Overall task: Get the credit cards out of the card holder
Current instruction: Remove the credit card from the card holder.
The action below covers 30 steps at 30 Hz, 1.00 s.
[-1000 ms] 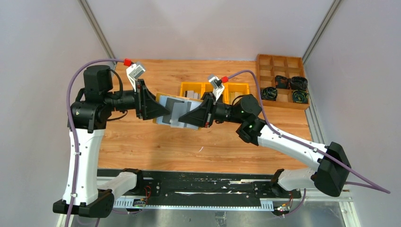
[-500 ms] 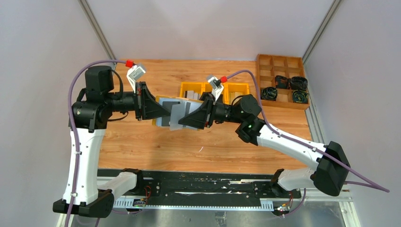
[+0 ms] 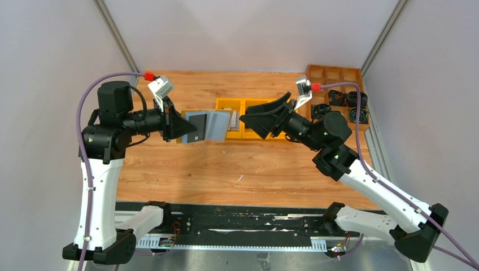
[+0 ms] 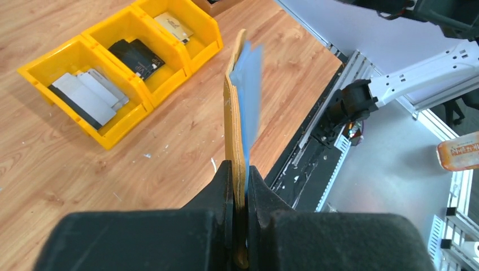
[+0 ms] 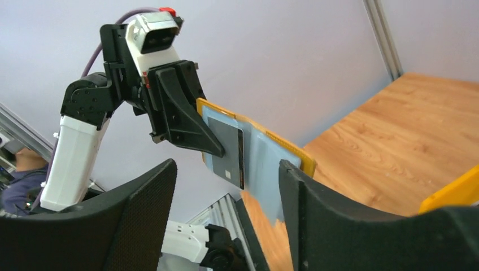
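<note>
From above, the left gripper [image 3: 189, 127] had its fingers pressed together on the left edge of the card holder [image 3: 210, 125]. It held the holder off the table [image 3: 226, 169] just left of the row of yellow bins [image 3: 247, 104], with the holder's far end overlapping the leftmost bin. The holder lay open toward the camera, a dark grey credit card [image 3: 196, 127] nearest the fingers and a paler silvery face beyond it. The right gripper [image 3: 248, 125] sat over the middle of the bins, its fingers spread with nothing between them, clear of the holder. A wooden tray [image 3: 334, 74] stood to the right of the bins. From the left wrist, both fingers [image 4: 225, 182] pinched the holder's [image 4: 233, 118] lower edge, its mustard cover standing edge-on and upright, just to the right of the bins [image 4: 144, 100]. A bluish-grey leaf [image 4: 252, 93] leaned off its right side; I couldn't tell whether it was a card or a flap. A black block [image 4: 135, 55] lay in the middle bin. From the right wrist, the two wide-apart fingers [image 5: 138, 217] framed the holder [image 5: 288, 151] at a distance and touched nothing. The left gripper's [image 5: 217, 148] tips sat on the dark card [image 5: 226, 151], and only a corner of a bin [image 5: 454, 195] showed at the lower right.
</note>
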{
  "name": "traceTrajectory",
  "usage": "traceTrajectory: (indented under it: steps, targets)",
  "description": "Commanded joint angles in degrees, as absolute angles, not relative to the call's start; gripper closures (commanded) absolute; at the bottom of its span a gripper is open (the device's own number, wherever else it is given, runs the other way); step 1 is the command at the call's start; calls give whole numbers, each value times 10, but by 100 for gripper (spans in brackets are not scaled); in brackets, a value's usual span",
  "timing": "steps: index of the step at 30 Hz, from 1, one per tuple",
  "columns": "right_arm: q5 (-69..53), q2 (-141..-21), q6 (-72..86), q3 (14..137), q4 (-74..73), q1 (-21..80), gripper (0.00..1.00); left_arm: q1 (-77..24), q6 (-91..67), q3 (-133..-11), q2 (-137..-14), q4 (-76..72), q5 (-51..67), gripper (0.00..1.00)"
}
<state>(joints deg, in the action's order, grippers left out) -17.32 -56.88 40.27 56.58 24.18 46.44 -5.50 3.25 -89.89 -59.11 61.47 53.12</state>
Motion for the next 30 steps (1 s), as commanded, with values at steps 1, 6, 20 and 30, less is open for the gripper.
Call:
traceTrajectory:
  steps: [1, 6, 20, 30]
  targets:
    - [-189, -588, 370, 599, 209, 483, 35, -57, 34, -891, -591, 611, 550, 100]
    - [-348, -665, 443, 626, 275, 494, 41, -57, 6, -892, -606, 611, 618, 100]
    - [-451, -772, 529, 635, 395, 495, 53, -57, -27, -895, -610, 612, 671, 97]
    - [-460, -805, 573, 644, 457, 496, 63, -57, -29, -888, -609, 612, 690, 91]
